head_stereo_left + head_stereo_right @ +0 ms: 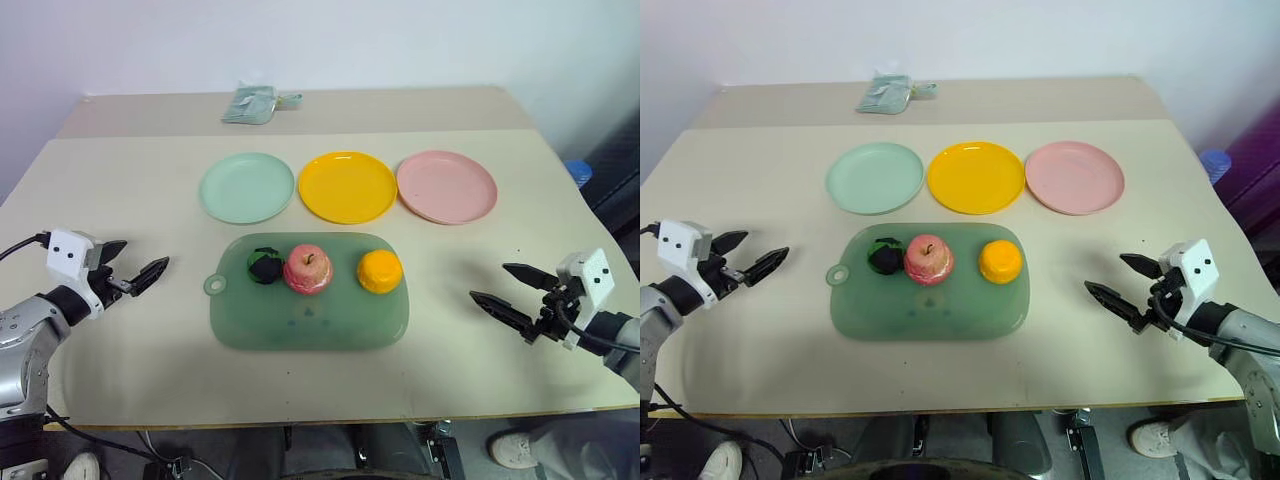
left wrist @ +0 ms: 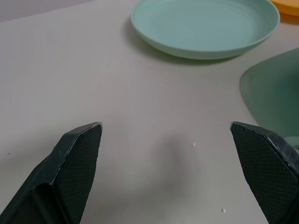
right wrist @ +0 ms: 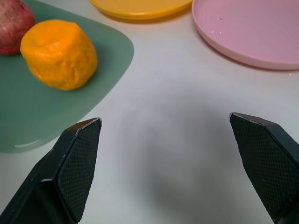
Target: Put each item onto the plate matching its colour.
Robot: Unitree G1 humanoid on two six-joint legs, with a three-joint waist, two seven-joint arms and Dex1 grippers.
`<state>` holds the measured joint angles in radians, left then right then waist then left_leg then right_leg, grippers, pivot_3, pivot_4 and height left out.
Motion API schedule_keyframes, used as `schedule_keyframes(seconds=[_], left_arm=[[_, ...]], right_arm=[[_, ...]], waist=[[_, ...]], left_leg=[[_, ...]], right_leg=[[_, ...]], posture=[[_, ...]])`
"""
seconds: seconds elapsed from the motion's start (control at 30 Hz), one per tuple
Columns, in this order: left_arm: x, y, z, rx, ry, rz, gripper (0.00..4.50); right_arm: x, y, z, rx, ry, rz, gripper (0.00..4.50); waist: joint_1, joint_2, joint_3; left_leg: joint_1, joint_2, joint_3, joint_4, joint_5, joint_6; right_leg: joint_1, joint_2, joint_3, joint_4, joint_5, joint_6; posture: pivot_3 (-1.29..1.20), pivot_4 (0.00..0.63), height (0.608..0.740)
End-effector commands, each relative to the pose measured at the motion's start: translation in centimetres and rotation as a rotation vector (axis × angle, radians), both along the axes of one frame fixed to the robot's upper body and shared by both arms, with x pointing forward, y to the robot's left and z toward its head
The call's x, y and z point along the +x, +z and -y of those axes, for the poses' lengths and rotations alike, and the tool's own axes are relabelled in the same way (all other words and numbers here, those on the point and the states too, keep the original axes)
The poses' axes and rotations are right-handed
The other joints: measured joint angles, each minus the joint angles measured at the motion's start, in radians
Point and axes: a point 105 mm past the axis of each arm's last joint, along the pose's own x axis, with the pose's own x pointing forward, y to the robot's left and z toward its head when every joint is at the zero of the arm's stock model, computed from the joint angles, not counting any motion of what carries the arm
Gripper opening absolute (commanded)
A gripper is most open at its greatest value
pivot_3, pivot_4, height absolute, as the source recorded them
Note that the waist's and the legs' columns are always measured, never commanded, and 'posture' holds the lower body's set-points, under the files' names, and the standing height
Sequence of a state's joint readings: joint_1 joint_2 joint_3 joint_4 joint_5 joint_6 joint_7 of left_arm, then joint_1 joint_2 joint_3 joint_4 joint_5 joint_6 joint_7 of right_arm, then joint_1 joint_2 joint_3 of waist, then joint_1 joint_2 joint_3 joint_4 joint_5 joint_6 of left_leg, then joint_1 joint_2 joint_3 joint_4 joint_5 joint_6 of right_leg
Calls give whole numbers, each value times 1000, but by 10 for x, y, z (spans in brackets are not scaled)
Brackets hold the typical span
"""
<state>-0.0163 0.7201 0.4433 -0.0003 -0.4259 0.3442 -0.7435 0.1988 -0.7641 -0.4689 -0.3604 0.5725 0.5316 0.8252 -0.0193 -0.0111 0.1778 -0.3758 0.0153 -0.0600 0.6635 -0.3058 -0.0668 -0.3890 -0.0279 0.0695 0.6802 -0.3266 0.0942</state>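
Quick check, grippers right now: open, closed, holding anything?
Left gripper: open, holding nothing, over bare table left of the green board.
Right gripper: open, holding nothing, over bare table right of the board.

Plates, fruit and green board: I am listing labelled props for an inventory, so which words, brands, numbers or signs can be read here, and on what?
None: no readable text on the mint green plate, yellow plate, pink plate, large green rounded board, pinkish-red apple, yellow-orange orange or dark green-and-black ball.
Crumpled pale green packet at the table's far edge: any print too small to read.
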Motion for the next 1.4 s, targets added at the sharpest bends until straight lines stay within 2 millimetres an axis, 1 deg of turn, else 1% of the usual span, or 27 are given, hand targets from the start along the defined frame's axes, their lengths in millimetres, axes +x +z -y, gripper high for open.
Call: schedule_keyframes(seconds=[0.03,0.23,0.4,0.5,0.57,0.63,0.73,0.87,0.97,1.07,1.13,1.17,1.23,1.33,1.4], left_arm=[[0,7,6,4,-14,35,4500],[5,9,11,-14,-8,59,4500],[15,11,21,-19,-28,78,4500],[18,9,22,-26,-34,81,4500],[21,10,27,-37,-38,91,4500],[24,14,32,-64,-62,108,4500],[29,13,40,-62,-101,117,4500],[31,20,53,-103,-194,113,4500],[29,23,63,-98,-277,103,4500],[24,21,81,-69,-415,65,4500],[17,19,100,-31,-551,31,4500],[14,18,105,-16,-593,20,4500],[10,10,115,47,-677,-12,4500],[8,1,124,124,-766,-40,4500],[15,-2,132,133,-785,-41,4500]], right_arm=[[2,5,-12,4,29,32,4456],[9,5,-26,22,34,62,4456],[14,4,-36,34,38,84,4456],[15,0,-43,46,38,89,4456],[17,-1,-45,41,30,95,4456],[19,3,-48,40,29,107,4456],[22,4,-46,45,10,119,4456],[17,5,-51,36,34,117,4456],[13,8,-52,51,39,109,4456],[0,10,-65,86,125,61,4456],[-9,9,-77,83,189,32,4456],[-11,9,-80,84,204,25,4456],[-16,10,-90,89,246,14,4456],[-22,12,-103,98,296,1,4456],[-26,12,-112,97,321,-1,4456]], waist=[[1,0,0],[2,0,0],[4,0,0],[3,0,0],[1,0,0],[2,0,0],[2,0,0],[4,0,0],[3,0,0],[3,0,0],[2,0,0],[3,0,0],[2,0,0],[2,0,0],[3,0,0]], left_leg=[[0,0,0,0,0,0],[0,0,0,0,0,0],[0,0,0,0,0,0],[0,0,0,0,0,0],[0,0,0,0,0,0],[0,0,0,0,0,0],[0,0,0,0,0,0],[-1,-1,0,0,0,0],[-1,-1,0,0,0,0],[0,-1,0,0,0,0],[0,-1,0,0,0,0],[0,-1,0,0,0,0],[0,-1,0,0,0,0],[0,-1,0,0,0,0],[0,-1,0,0,0,0]], right_leg=[[0,0,0,0,0,0],[0,0,0,0,0,0],[0,0,0,0,0,0],[0,0,0,0,0,0],[0,0,0,0,0,0],[0,0,0,0,0,0],[0,0,0,0,0,0],[0,0,0,0,0,0],[0,0,0,0,0,0],[0,1,0,0,0,0],[0,1,0,0,0,0],[0,1,0,0,0,0],[0,1,0,0,0,0],[0,2,0,0,0,0],[0,2,0,0,0,0]], posture=[[0,150,740],[0,150,740],[0,150,740],[0,150,740],[0,150,740],[0,150,740],[0,150,740],[0,150,740],[0,150,740],[0,150,740],[0,150,740],[0,150,740],[0,150,740],[0,150,740],[0,150,740]])
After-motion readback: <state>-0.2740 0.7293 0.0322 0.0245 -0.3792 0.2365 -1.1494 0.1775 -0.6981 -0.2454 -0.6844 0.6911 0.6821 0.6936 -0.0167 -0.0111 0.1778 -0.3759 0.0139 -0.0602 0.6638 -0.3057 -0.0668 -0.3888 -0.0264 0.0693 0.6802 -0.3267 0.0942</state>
